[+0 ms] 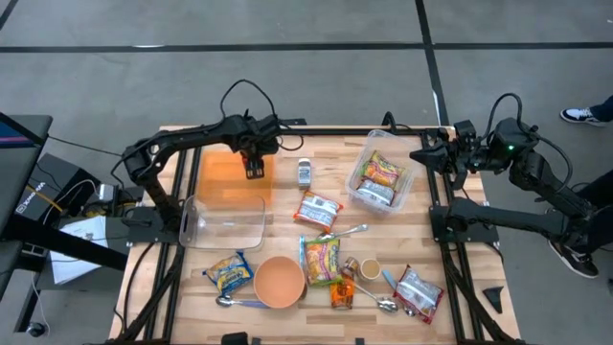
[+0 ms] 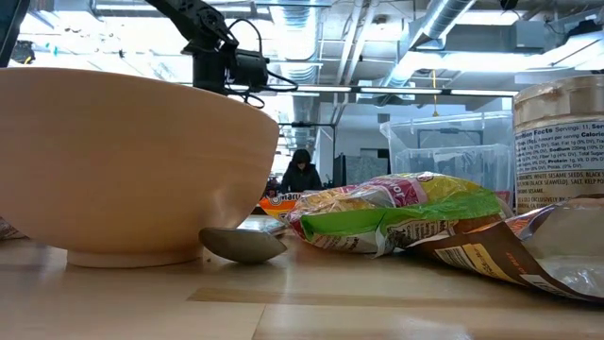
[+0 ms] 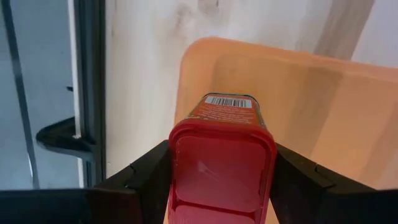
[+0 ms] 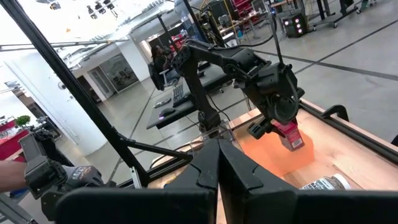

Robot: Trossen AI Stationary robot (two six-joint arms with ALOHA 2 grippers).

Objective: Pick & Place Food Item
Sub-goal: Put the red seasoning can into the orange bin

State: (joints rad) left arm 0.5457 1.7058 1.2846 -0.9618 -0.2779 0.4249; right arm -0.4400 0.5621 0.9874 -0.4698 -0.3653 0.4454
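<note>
- Red-lidded jar with a barcode on its end sits clamped between the fingers of the left gripper, held in the air over the orange tray at the table's back left.
- Left arm reaches from its base at the left edge across toward the middle of the table, elbow bent, gripper pointing down; the right wrist view shows the same jar hanging below that gripper over the orange surface.
- Right gripper waits with fingers pressed together, empty, near the back right corner of the table.
- Orange tray holds nothing that can be seen.
- Clear bin, just in front of the tray, also looks empty.
- Clear tub at the back right holds several snack packets.
- Peach-coloured bowl near the front edge stands empty, a spoon just beside it.
- Loose packets, a green noodle pack, a small can and more spoons lie scattered between the containers.
</note>
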